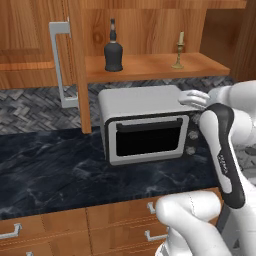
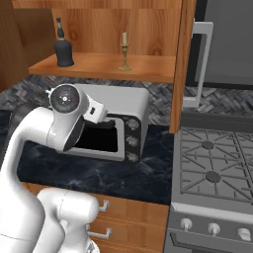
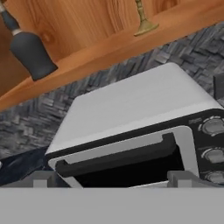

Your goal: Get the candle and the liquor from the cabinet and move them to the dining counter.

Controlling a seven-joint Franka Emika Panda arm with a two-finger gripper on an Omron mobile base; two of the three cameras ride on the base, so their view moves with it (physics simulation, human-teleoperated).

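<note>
A: Left base view, item by item.
B: The cabinet [image 1: 75, 60] stands open, its door [image 1: 77, 50] swung outward with a long grey handle [image 1: 59, 62]. On its lower shelf [image 1: 150, 66] the liquor [image 1: 113, 50] stands upright toward the left. The candle [image 1: 179, 50] stands upright toward the right, well apart from the bottle. Below the shelf a toaster oven [image 1: 145, 127] sits on the dark counter [image 1: 50, 170]. The gripper [image 1: 192, 98] hangs over the oven's top right corner. Its finger state cannot be read from this angle.

A: Right base view?
B: Same shelf [image 2: 99, 64]. The liquor [image 2: 63, 47] is at the left, the candle [image 2: 124, 51] near the middle. The other cabinet door [image 2: 184, 64] stands edge-on to the right, next to the stove [image 2: 217, 173]. The toaster oven [image 2: 118, 128] lies partly behind the arm. The gripper [image 2: 101, 118] sits in front of the oven's upper face, apart from both shelf items.

A: Hand view?
B: Two fingertips [image 3: 41, 178] rise at the bottom, spread wide with nothing between them. Ahead lies the toaster oven [image 3: 131, 105] with its dark door handle [image 3: 118, 155] and knobs [image 3: 213, 127]. Above it the liquor [image 3: 29, 52] stands on the shelf at upper left. The candle [image 3: 143, 24] shows as a brass base at top centre.
</note>
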